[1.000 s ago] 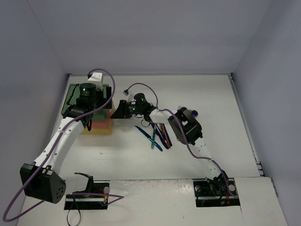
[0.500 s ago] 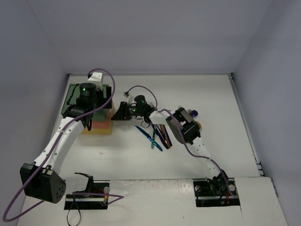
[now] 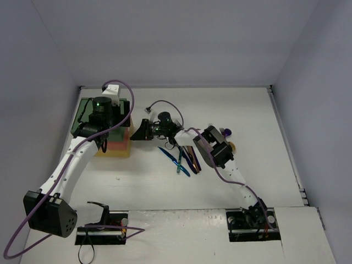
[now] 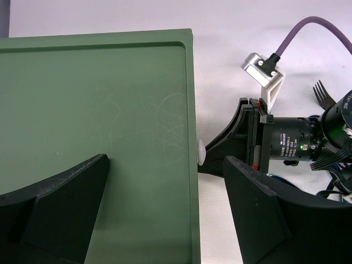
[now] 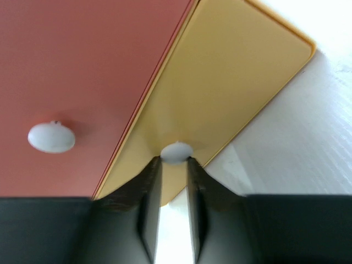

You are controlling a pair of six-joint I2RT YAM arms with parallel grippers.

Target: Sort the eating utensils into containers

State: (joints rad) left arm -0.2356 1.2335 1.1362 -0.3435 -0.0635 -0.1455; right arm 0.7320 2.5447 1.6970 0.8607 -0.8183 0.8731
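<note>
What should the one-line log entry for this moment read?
right gripper: shut on white knob of yellow drawer | left gripper: open over green top | utensils: on table

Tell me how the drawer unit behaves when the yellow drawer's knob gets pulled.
Small and plastic-looking, the unit probably slides whole unless held; the left gripper hangs open above its green top. The smooth knob, pinched by the right gripper, may slip.
</note>
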